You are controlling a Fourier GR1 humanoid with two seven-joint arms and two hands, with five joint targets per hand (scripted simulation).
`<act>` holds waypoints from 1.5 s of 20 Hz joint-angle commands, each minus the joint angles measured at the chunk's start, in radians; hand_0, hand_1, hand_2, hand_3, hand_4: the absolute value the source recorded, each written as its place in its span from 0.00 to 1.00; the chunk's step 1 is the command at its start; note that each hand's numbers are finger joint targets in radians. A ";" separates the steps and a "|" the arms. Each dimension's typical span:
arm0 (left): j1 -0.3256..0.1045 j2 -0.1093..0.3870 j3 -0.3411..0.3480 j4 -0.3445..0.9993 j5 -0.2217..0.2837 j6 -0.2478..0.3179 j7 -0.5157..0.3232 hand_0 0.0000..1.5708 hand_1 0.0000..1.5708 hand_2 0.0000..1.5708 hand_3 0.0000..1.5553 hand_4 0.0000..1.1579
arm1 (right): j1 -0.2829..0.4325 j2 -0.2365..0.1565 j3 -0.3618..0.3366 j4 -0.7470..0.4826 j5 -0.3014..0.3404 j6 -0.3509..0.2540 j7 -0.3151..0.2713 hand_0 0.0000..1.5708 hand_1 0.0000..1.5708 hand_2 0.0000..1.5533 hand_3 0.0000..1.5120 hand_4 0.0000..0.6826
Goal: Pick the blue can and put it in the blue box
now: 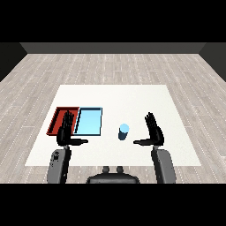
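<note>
Two trays lie side by side on the table [145, 95], left of the frame's centre: one tray [56, 118] at the far left, the other tray [89, 121] touching its right edge. The can [124, 132] stands upright right of them, near the frame's middle, apart from both. The left hand [66, 130] overlaps the leftmost tray's lower right corner. The right hand [153, 132] is right of the can, not touching it.

Matt white table [132, 95] on pale wood-plank floor [114, 66]; smooth blue can [124, 132].
</note>
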 commanded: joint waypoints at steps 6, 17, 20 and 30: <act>0.003 -0.013 -0.013 -0.084 -0.012 0.030 0.062 0.00 0.00 0.00 0.00 0.00 | -0.018 0.031 0.040 0.015 -0.001 0.011 0.025 0.00 0.00 0.00 0.00 0.00; 0.063 -0.021 0.004 -0.066 0.028 -0.011 0.004 0.00 0.00 0.00 0.00 0.00 | -0.038 0.045 0.188 0.098 -0.098 -0.196 -0.020 0.00 0.00 0.00 0.00 0.00; 0.005 0.006 0.029 -0.040 0.018 -0.005 0.028 0.00 0.00 0.00 0.00 0.00 | -0.025 0.045 0.121 0.180 -0.110 -0.077 -0.101 0.00 0.00 0.00 0.00 0.00; -0.047 0.001 0.050 0.003 0.023 0.012 0.013 0.00 0.00 0.00 0.00 0.00 | -0.099 0.045 0.154 0.362 -0.189 -0.119 -0.172 0.00 0.00 0.00 0.00 0.00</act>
